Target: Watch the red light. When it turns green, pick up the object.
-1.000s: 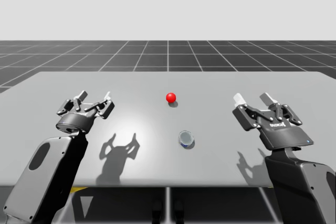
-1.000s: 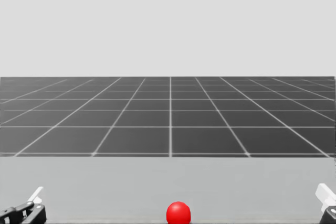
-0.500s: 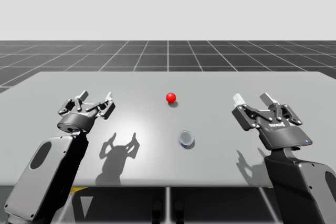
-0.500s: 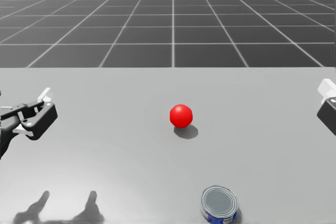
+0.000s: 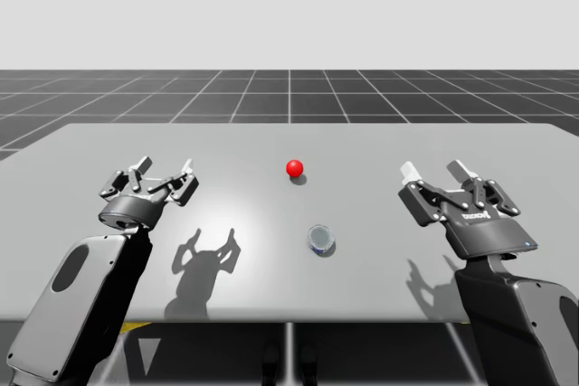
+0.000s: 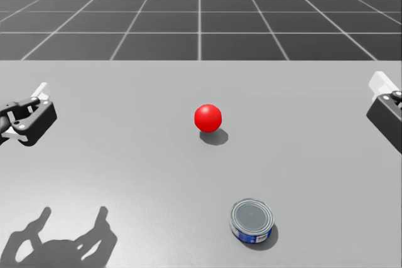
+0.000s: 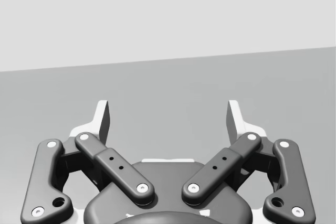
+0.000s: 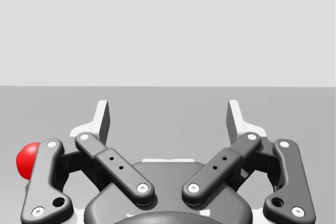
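My head had tipped downward, so the head view took in more of the worktop and brought the can fully into sight. The things themselves had not moved, and neither arm had shifted to any degree I could make out.

The red light, a small ball at about the middle of the worktop, was red and not green. I judged the task to be in its waiting step, with nothing to do but watch the light.

The can was low and round with a grey lid and a blue band. It stood upright on the nearer side of the light, apart from it, between the light and the near edge and a little toward the right edge.

My left hand hung above the worktop toward the left edge, and my right hand hung toward the right edge. Both had their fingers spread wide and held nothing, and both were well apart from the can.

Once the light turned green, the right hand looked somewhat the nearer one to send. The move would call for coming in over the can, lowering the spread fingers on either side of its wall and closing across its width before lifting.

Bare worktop lay on every side of the can. The only thing near the path was the light, which stood beyond the can, so an approach from the right edge looked unobstructed. The near edge was not so close that a small nudge would tip the can off.
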Robot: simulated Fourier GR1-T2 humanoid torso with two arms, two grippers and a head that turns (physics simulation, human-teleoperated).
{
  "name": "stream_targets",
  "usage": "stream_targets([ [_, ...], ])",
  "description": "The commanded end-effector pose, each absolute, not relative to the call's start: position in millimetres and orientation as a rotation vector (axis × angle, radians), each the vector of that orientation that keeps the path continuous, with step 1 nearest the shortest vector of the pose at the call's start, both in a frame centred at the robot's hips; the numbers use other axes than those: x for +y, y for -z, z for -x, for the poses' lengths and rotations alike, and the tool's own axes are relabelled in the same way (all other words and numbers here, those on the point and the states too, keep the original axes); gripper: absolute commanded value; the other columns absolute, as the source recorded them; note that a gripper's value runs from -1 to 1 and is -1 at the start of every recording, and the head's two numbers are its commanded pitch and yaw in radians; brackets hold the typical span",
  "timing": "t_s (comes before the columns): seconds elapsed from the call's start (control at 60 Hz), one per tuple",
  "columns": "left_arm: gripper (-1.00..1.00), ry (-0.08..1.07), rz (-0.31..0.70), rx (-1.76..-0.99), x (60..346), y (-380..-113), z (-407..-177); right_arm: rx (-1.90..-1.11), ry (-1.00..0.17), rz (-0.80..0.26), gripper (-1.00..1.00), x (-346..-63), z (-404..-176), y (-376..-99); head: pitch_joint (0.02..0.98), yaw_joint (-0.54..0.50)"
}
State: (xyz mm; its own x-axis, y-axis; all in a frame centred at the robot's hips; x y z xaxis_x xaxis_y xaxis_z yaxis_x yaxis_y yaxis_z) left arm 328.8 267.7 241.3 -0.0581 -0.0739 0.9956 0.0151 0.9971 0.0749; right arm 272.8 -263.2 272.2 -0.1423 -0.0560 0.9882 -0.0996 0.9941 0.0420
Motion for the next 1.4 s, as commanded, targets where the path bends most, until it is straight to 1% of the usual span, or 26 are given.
stream_targets([
  [0.017,-1.0,0.071,-0.045,-1.631,267.5,-241.7,-329.0,-1.715,-0.045,-0.115,-1.0,-262.3,-272.9,-272.0,0.629,-0.01],
  [1.233,-1.0,0.076,-0.046,-1.635,267.5,-242.0,-328.1,-1.721,-0.038,-0.108,-1.0,-264.2,-273.0,-272.7,0.629,-0.02],
  [1.333,-1.0,0.079,-0.045,-1.634,267.4,-241.9,-328.1,-1.72,-0.038,-0.107,-1.0,-264.0,-273.1,-272.6,0.654,-0.03],
  [1.383,-1.0,0.08,-0.045,-1.634,267.3,-241.9,-328.0,-1.72,-0.038,-0.106,-1.0,-264.0,-273.2,-272.6,0.682,-0.05],
  [1.4,-1.0,0.081,-0.044,-1.634,267.3,-241.9,-328.1,-1.721,-0.039,-0.104,-1.0,-264.0,-273.1,-272.6,0.708,-0.06],
])
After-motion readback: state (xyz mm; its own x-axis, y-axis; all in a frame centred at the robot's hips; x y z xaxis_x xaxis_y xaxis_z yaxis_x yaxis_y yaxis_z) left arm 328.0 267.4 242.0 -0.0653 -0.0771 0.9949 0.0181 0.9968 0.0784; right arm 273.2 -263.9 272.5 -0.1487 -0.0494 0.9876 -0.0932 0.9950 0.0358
